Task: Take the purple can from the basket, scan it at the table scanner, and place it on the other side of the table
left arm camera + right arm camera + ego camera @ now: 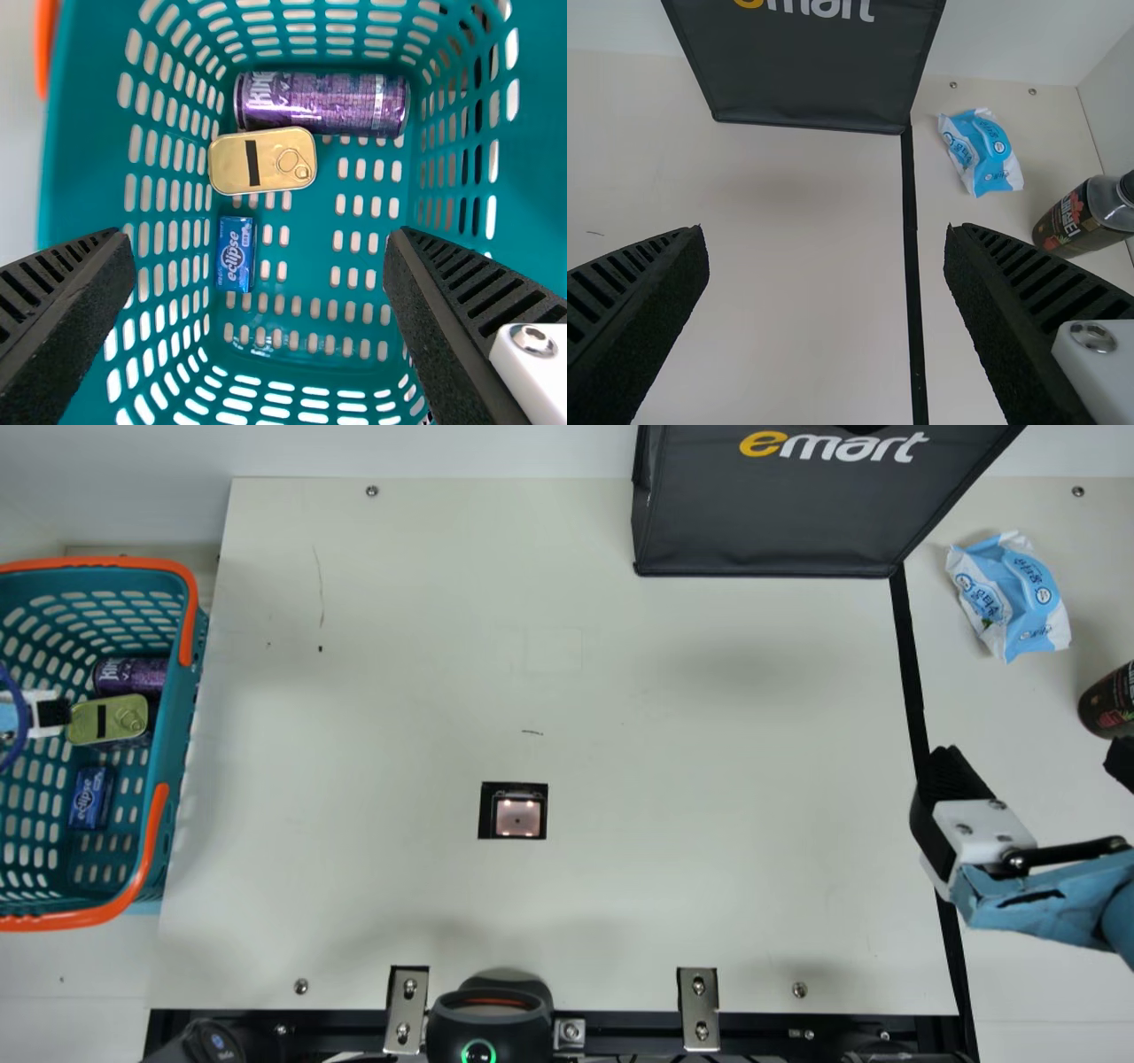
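Observation:
The purple can point(130, 677) lies on its side in the teal basket point(177, 717) at the table's left; in the left wrist view the purple can point(322, 104) rests along one basket wall beside a gold tin. At the basket, part of my left gripper point(55, 712) shows; from its wrist, the left gripper point(259, 257) stands open above the basket's inside, nothing between its fingers. My right gripper point(1032, 766) is over the right side of the table, and the right gripper point(824, 252) is open and holds nothing. The table scanner point(517, 817) is set in the mid-table, lit.
Also in the basket are a gold tin point(262, 160) and a small blue pack point(235, 254). A dark bag point(771, 505) stands at the back. Right of the black line lie a blue-white packet point(1010, 598) and a dark bottle point(1109, 701). A black device point(489, 1019) sits at the front edge.

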Robot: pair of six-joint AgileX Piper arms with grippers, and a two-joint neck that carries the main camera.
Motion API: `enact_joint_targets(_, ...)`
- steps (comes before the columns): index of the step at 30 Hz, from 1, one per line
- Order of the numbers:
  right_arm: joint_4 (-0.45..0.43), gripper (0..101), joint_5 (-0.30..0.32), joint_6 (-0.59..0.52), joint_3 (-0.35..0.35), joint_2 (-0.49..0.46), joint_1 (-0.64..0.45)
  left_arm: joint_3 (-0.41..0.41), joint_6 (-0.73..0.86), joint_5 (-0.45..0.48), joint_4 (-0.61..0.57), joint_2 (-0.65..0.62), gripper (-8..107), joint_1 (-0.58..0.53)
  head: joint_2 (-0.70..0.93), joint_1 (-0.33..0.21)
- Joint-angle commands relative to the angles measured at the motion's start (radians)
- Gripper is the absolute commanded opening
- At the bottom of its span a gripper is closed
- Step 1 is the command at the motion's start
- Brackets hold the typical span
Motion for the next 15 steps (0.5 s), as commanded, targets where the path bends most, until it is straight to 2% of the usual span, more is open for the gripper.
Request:
enact_joint_targets(1, 0.000, 95, 0.000, 0.000, 0.000, 0.000, 0.000, 0.006, 0.007, -0.016, -0.002, 0.019, 90, -0.003, 0.003, -0.030)
enact_joint_targets(15, 0.000, 95, 0.000, 0.000, 0.000, 0.000, 0.000, 0.013, 0.015, -0.096, -0.011, 0.143, 90, -0.026, 0.003, -0.030)
